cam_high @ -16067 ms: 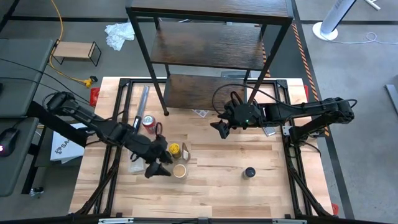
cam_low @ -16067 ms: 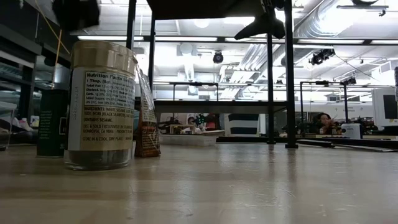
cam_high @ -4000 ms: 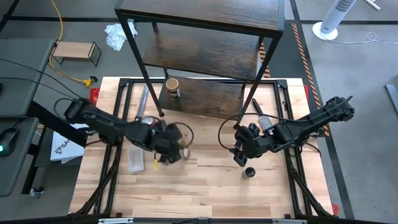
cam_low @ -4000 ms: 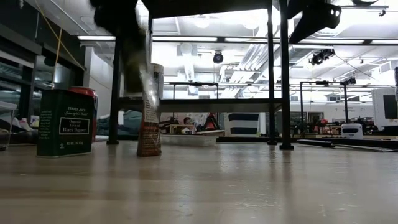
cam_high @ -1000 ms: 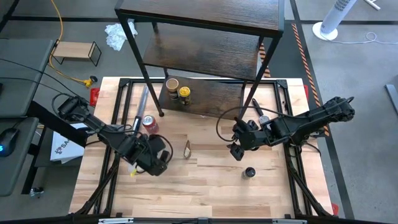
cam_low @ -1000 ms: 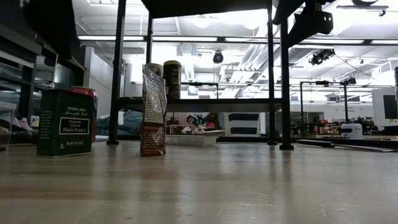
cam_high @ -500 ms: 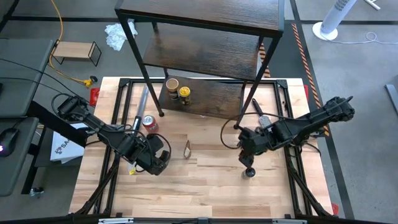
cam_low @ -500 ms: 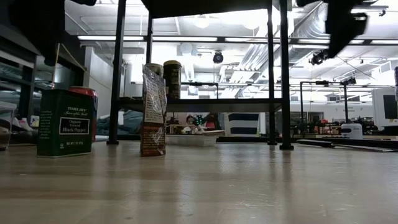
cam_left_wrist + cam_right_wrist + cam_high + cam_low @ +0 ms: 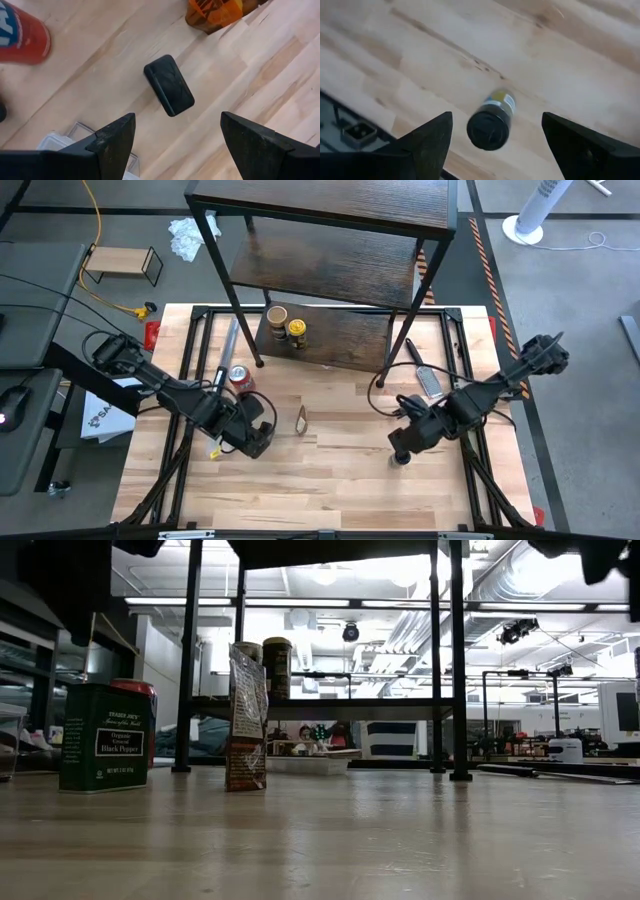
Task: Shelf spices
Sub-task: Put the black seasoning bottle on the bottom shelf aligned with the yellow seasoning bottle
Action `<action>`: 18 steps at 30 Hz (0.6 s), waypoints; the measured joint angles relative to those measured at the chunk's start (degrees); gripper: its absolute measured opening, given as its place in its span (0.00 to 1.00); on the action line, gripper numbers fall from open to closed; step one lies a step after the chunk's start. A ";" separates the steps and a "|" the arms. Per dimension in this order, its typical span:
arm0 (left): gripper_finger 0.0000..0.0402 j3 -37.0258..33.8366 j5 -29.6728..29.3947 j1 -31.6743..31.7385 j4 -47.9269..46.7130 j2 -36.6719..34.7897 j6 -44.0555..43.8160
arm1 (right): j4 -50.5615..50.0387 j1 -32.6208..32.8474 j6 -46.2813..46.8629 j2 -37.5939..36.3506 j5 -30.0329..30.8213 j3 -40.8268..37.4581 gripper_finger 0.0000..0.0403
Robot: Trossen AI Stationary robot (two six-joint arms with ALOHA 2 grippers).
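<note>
Right gripper (image 9: pixel 403 448) poised directly above the upright dark, black-lidded spice jar (image 9: pixel 490 127) on the pale wooden tabletop (image 9: pixel 340 470), fingers spread wide, empty. Likewise left gripper (image 9: pixel 256 442), open over the black rectangular pepper tin (image 9: pixel 169 85), its long axis running diagonally between the fingers.

Both arms matte black, jointed tubular links, bulkier housings at the joints. Thin black cables loop loosely off the left arm (image 9: pixel 150 380) and right arm (image 9: pixel 500 385). Left gripper (image 9: pixel 177 132) and right gripper (image 9: pixel 495 135): flat dark fingers (image 9: pixel 112 140), wedge-shaped, plain faces, no markings visible.
</note>
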 joint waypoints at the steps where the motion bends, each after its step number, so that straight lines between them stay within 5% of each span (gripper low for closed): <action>1: 0.72 0.00 0.44 0.32 -0.01 0.00 -0.11 | -0.45 0.47 2.76 0.31 0.02 0.00 0.76; 18: 0.72 0.00 0.05 5.25 -0.04 -0.02 4.19 | 7.64 3.25 13.60 13.40 -4.38 0.00 0.76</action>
